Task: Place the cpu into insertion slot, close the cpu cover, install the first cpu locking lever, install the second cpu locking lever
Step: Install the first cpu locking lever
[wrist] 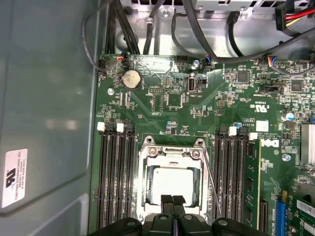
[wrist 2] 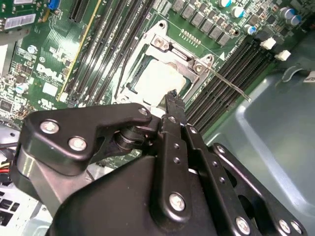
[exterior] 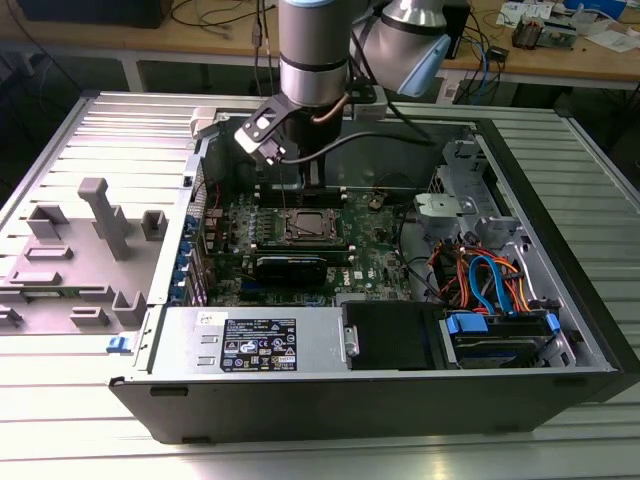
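**Cpu (wrist: 172,183) seated, cover (wrist: 172,153) down, a lever (wrist 2: 231,84) loose**

Starting at the exterior view's left, you have grey fixtures (exterior: 95,235) standing on the counter (exterior: 80,430), well apart from the work. Move right to the open case (exterior: 400,400), where the arm hangs over the board's socket.

There the cpu lies flat in its slot with its dull metal top facing up. Being square, it has no long axis, and its edges run in line with the memory slots (wrist: 115,182) on either side. The cover looks folded down around it. The cpu shows through the window, and the frame's longer side runs along the memory slots. So I'd judge the first two steps done.

The levers are what's left. One lever sticks out as a thin rod, angled off the socket's edge over the memory slots, and looks unlatched. You can't tell the other one's state from here.

Your claw (wrist: 172,199) is clenched on nothing, tips together, at the socket's edge by the cpu's rim. Whether it touches, you can't tell. Farthest to the exterior view's right, coloured cables (exterior: 490,285) lie well apart from the socket.
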`<state>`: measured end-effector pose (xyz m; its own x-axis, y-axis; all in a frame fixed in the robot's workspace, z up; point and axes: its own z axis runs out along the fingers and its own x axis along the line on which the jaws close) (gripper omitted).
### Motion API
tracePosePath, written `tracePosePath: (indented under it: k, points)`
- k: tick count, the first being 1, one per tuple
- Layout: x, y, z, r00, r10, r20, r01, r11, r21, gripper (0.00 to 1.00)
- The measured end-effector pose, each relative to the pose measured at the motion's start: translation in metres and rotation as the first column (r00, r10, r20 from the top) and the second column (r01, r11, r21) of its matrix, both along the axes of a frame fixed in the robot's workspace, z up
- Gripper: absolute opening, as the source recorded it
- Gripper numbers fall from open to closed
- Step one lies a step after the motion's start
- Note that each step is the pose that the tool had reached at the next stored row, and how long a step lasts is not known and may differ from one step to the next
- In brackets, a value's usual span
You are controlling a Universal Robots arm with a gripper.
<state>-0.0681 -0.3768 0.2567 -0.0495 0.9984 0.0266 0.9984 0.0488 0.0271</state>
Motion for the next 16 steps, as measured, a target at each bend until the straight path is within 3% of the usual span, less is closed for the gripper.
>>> tracePosePath:
  k: [5, 10, 16]
  points:
    - [0.0001, 0.0000, 0.0104, 1.0000, 0.000, -0.0027, 0.000, 1.0000, 0.0029, 0.11]
    - [0.0001, 0.0000, 0.0250, 1.0000, 0.000, -0.0079, 0.000, 1.0000, 0.0048, 0.11]
    - [0.0001, 0.0000, 0.0256, 0.9999, 0.009, -0.0081, -0.009, 0.9999, 0.0053, 0.11]
